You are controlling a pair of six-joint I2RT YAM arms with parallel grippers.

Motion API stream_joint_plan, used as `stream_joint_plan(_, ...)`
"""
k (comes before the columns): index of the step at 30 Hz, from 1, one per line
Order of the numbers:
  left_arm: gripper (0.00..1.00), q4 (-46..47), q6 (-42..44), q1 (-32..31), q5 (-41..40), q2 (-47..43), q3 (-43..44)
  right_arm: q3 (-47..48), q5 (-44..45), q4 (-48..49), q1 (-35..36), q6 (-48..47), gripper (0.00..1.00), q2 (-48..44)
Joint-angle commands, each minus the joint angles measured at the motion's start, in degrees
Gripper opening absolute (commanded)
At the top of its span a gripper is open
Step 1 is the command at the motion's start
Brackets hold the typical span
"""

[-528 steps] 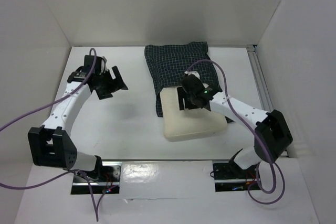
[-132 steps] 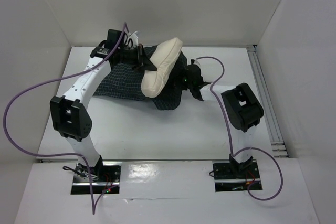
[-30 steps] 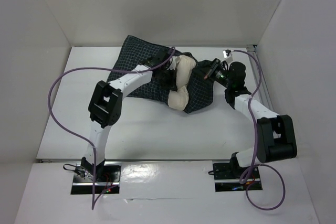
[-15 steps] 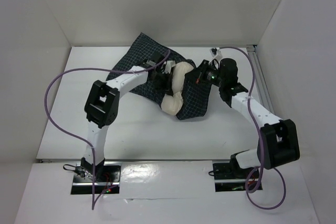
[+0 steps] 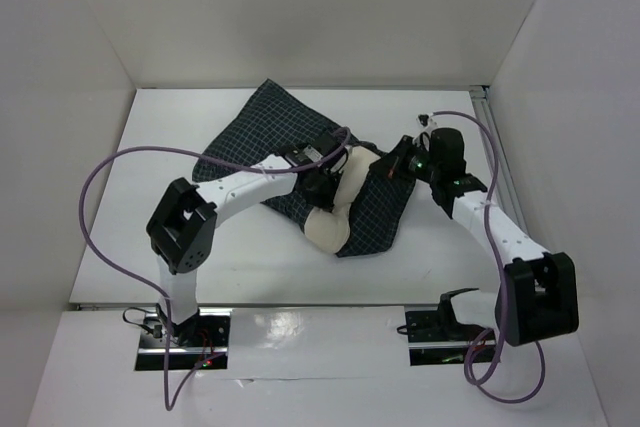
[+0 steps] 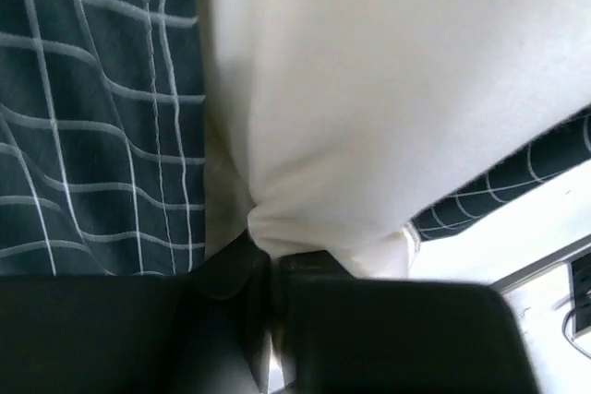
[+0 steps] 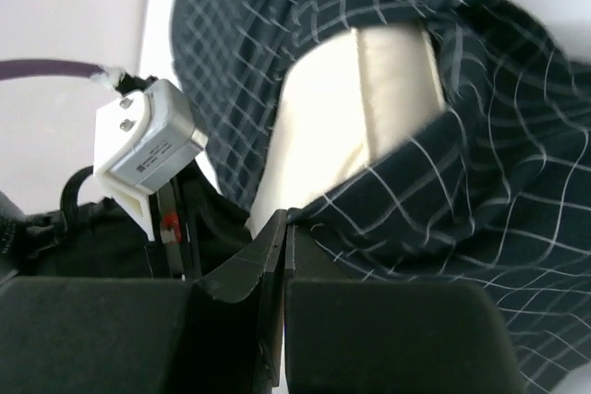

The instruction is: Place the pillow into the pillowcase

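Set on a white table [image 5: 170, 117], with the pillowcase [image 5: 265, 127] sprawled crumpled across the far middle and both arms reaching in over it from either side. Wrapped partway round the pillow [image 5: 335, 212]: checked cloth up both flanks, cream near end poking out bare toward the arm bases, bent and humped rather than flat. Judged roughly midway through the stuffing. Reaching in from the left with the left gripper [image 5: 328, 183], fingers [image 6: 226, 274] nipped on a puckered fold of the cream cover, apparently to steer or shove the cushion deeper into the sack. Looks a thin hold, a mere pinch of skin, so liable to slip free under a hard push. Coming in from the right with the right gripper [image 5: 388, 166], fingers [image 7: 235, 269] pressed together on what appears to be the hem of the pillowcase, with that checked edge running taut from the tips up across the cushion. Held so, most likely, to keep the mouth stretched and drawn over the pillow against the push from the other side. Left to do: tucking the bare end under that hem.
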Motion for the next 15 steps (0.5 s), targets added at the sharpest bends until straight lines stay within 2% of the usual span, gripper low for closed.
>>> stream_joint_plan(1,0.44,-23.0,-2.6,-1.3,-2.5,4.0,-1.5,1.0,4.7,6.5,-2.9,-3.5,0.00,-6.8)
stream_joint_plan(3,0.73,-23.0,-1.4,-1.3,-1.3,3.5,-0.2,-0.6,3.0,4.9,-3.7,-5.3,0.00,-6.8)
stream_joint_plan(4,0.81,-23.5,0.2,-1.3,0.4,3.5,0.7,-1.1,1.3,4.4,-4.2,-7.3,0.00,-6.8)
stream_joint_plan(5,0.84,-23.5,0.7,-1.3,1.1,3.5,2.6,-1.1,-0.5,3.6,-4.2,-8.0,0.00,-6.8)
stream_joint_plan(6,0.85,-23.5,1.3,-1.3,1.9,2.9,3.7,-1.6,-0.6,2.9,-4.2,-8.6,0.00,-6.8)
stream_joint_plan(8,0.82,-23.0,2.5,-1.3,5.3,2.2,7.0,-2.3,-1.1,2.0,-4.2,-9.4,0.00,-6.8)
stream_joint_plan(9,0.74,-22.5,3.2,-0.6,8.1,1.3,8.3,-2.8,-1.1,2.0,-4.2,-9.4,0.00,-6.8)
stream_joint_plan(12,0.65,-20.1,3.7,1.1,12.3,0.0,13.9,-2.8,-1.1,1.4,-4.2,-10.0,0.00,-7.4)
stream_joint_plan(15,0.69,-17.2,3.7,2.4,15.8,0.0,19.1,-2.8,-1.6,0.7,-4.2,-10.5,0.00,-7.4)
